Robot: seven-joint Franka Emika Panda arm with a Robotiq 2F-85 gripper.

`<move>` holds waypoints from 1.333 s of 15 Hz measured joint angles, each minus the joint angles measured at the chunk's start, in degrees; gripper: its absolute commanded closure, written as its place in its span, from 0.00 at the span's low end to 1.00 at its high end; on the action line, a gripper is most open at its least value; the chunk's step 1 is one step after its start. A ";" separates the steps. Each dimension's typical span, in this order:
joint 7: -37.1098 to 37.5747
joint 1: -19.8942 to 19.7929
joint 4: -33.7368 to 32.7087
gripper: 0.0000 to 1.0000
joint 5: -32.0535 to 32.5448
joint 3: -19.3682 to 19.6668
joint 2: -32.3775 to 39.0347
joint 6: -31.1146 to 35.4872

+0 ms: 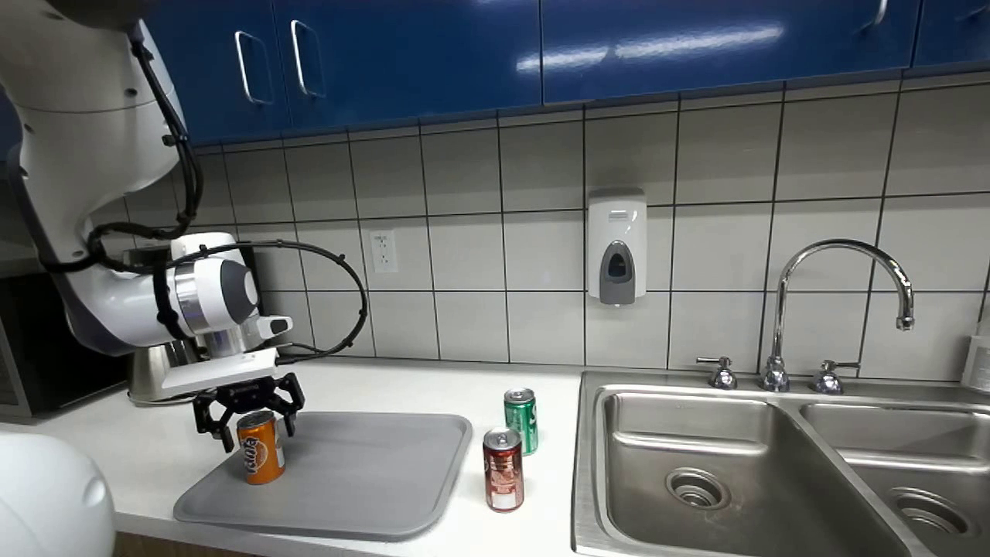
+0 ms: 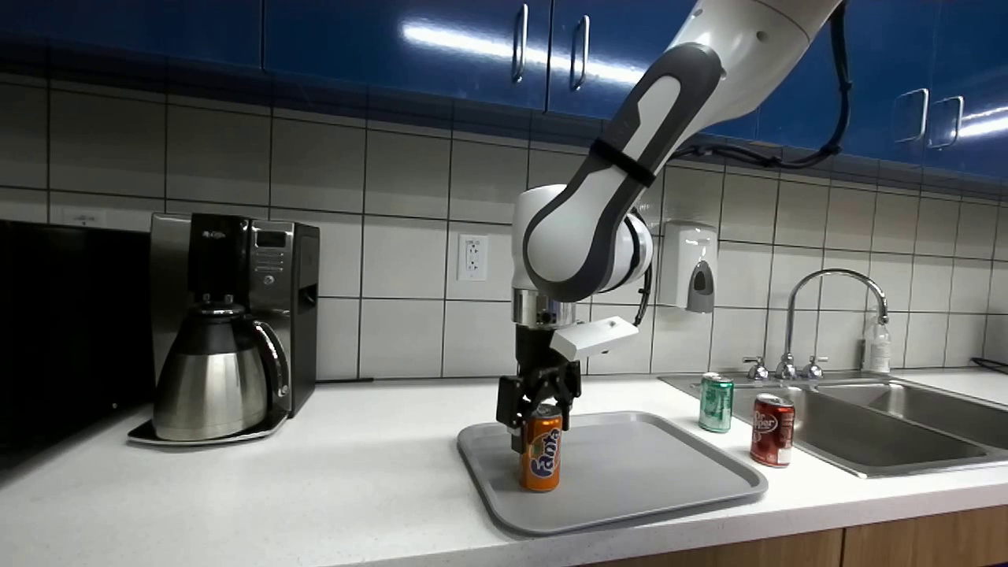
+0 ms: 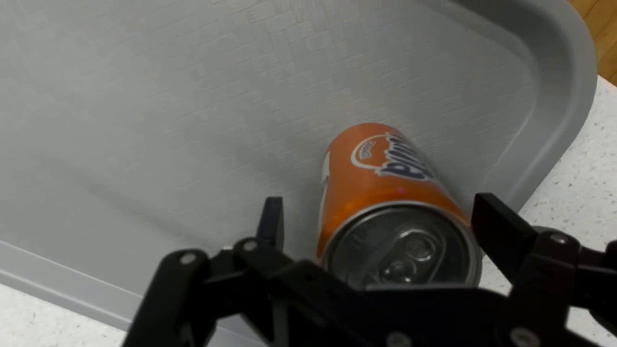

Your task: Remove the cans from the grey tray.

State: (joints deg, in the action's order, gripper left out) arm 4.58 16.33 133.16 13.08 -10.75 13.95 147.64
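The orange can [image 1: 261, 456] [image 2: 542, 461] stands upright on the grey tray [image 1: 371, 472] [image 2: 654, 465], near one end, in both exterior views. My gripper [image 1: 259, 438] points down over it, with a finger on either side of its upper part. In the wrist view the gripper [image 3: 379, 205] is open around the orange can [image 3: 376, 178]. A gap shows at the left finger; the right finger is very close to the can's rim, and I cannot tell if it touches. The green can [image 1: 521, 422] [image 2: 716, 403] and the red can [image 1: 503, 472] [image 2: 772, 431] stand upright on the counter beside the tray.
The steel sink [image 1: 588, 464] with its faucet [image 1: 843, 246] lies beyond the red and green cans. A coffee maker with a steel pot [image 2: 213, 386] stands on the counter at the other side. Blue cabinets [image 1: 410, 62] hang above. The counter's front edge runs close to the tray.
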 measured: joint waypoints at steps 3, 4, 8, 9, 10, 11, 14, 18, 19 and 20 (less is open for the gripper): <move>-0.32 0.00 0.23 0.34 -0.36 0.00 0.00 0.00; -0.37 0.00 0.24 0.42 -0.38 0.00 0.00 0.00; -0.43 0.00 0.25 0.61 -0.50 -0.01 -0.07 0.00; -0.45 0.00 0.25 0.61 -0.52 -0.01 -0.07 0.00; -0.46 0.00 0.25 0.61 -0.55 -0.01 -0.07 0.00; -0.47 0.00 0.25 0.61 -0.55 -0.01 -0.10 0.00; -0.47 0.00 0.25 0.61 -0.55 -0.01 -0.45 0.22; -0.47 0.04 0.23 0.61 -0.55 -0.07 -2.16 0.40; -0.47 0.10 0.22 0.61 -0.54 -0.11 -2.70 0.40; -0.55 0.12 0.20 0.61 -0.54 -0.23 -3.18 0.40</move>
State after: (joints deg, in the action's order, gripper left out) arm 4.03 16.45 133.36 12.54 -10.99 10.76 148.04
